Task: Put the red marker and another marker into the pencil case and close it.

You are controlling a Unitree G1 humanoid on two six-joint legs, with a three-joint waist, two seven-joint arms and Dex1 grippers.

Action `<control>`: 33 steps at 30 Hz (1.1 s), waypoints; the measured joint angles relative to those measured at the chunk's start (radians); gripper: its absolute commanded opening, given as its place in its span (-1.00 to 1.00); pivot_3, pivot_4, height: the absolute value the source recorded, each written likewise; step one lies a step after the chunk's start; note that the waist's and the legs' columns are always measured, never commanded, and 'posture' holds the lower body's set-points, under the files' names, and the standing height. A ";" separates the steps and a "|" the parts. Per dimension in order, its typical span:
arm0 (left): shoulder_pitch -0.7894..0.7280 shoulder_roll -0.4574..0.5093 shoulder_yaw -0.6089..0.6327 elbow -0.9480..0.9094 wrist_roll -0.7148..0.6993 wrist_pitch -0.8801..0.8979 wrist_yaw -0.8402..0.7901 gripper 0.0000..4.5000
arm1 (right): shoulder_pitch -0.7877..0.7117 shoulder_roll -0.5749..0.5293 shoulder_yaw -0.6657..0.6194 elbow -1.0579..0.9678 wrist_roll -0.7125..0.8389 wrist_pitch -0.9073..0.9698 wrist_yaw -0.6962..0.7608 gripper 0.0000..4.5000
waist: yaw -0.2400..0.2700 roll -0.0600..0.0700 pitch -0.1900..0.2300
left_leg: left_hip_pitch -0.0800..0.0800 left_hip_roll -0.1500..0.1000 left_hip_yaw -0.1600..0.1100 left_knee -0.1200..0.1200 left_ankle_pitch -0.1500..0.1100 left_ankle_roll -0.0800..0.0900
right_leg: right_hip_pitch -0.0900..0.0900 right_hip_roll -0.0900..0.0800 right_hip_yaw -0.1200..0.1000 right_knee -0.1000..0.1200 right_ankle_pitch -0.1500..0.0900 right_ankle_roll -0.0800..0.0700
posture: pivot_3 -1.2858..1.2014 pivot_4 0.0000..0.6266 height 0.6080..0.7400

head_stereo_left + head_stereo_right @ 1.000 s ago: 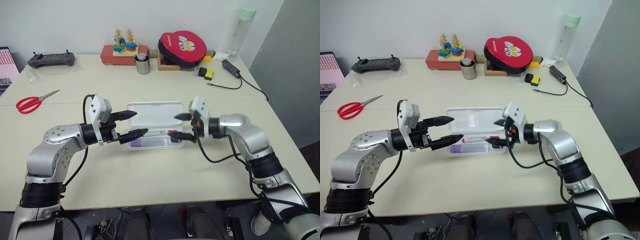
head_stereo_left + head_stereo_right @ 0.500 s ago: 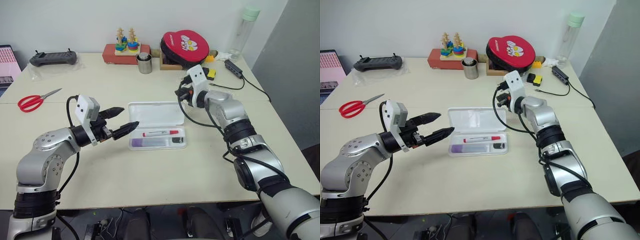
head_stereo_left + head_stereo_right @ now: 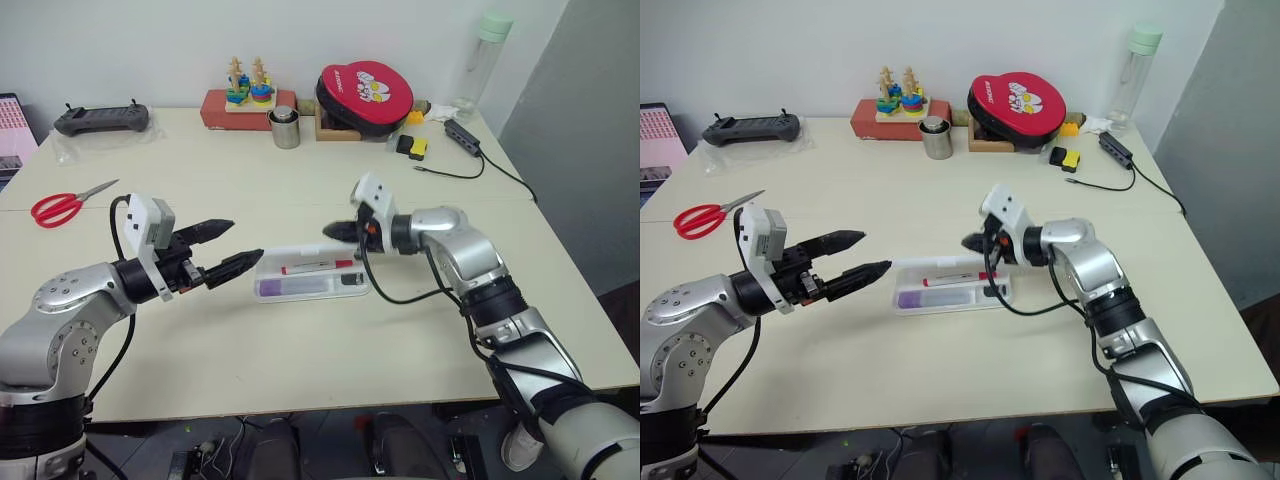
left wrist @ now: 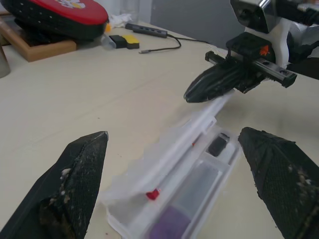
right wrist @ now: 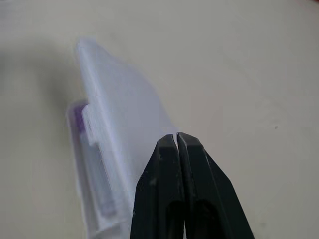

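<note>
With both markers (image 3: 318,267) lying in the case (image 3: 310,285) mid-table, we pressed the half-lowered lid (image 4: 187,137) using the right gripper (image 3: 335,231), fingers together; left gripper (image 3: 228,247) wide. Push evenly until it latches.

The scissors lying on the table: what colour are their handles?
Red handles on the metal scissors, clearest in the right eye view.

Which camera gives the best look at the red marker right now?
The left eye view: the red marker lies full length inside the pencil case. The right eye view shows the same. In the left wrist view, the half-lowered lid hides all but its red end.
</note>
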 measured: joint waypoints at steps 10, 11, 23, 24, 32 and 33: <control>0.015 0.014 -0.027 -0.001 0.023 -0.005 -0.017 1.00 | 0.068 0.001 0.068 -0.053 -0.062 0.010 -0.014 -0.98 | 0.000 -0.002 -0.002 | 0.002 0.000 0.001 0.000 0.000 0.000 | 0.001 0.000 0.000 0.000 0.000 0.000 | 0.03 -0.52 1.00; 0.014 0.014 -0.028 0.000 0.027 -0.007 -0.015 1.00 | 0.075 0.003 0.050 -0.057 -0.056 0.015 -0.018 -0.98 | 0.000 -0.002 -0.001 | 0.002 0.000 0.001 0.000 0.000 0.000 | 0.002 0.000 0.000 0.000 0.000 0.000 | 0.03 -0.52 1.00; -0.117 -0.066 -0.049 0.300 0.217 -0.131 0.204 1.00 | 0.119 -0.096 -0.313 -0.125 0.141 0.116 -0.122 -0.01 | 0.010 -0.002 -0.001 | 0.001 0.000 0.001 0.000 0.000 0.000 | 0.001 0.000 0.001 -0.001 0.000 0.000 | 0.03 -0.52 1.00; -0.124 -0.067 -0.048 0.331 0.227 -0.145 0.208 1.00 | 0.124 -0.112 -0.326 -0.125 0.145 0.120 -0.125 0.08 | 0.010 -0.002 -0.001 | 0.001 0.000 0.001 -0.001 0.000 0.000 | 0.001 0.000 0.001 -0.001 0.000 -0.001 | 0.03 -0.52 1.00; -0.186 -0.067 -0.061 0.541 0.308 -0.266 0.181 1.00 | 0.226 -0.193 -0.354 -0.214 0.177 0.161 -0.131 0.94 | 0.007 -0.002 -0.001 | 0.001 0.000 0.001 -0.003 0.000 0.000 | 0.000 0.000 0.001 -0.001 -0.001 -0.001 | 0.03 -0.52 1.00; -0.188 -0.066 -0.064 0.549 0.312 -0.271 0.177 1.00 | 0.227 -0.196 -0.355 -0.219 0.178 0.163 -0.137 0.98 | 0.006 -0.002 -0.001 | 0.001 0.000 0.001 -0.003 0.000 0.000 | 0.000 0.000 0.001 -0.001 -0.001 -0.001 | 0.03 -0.52 1.00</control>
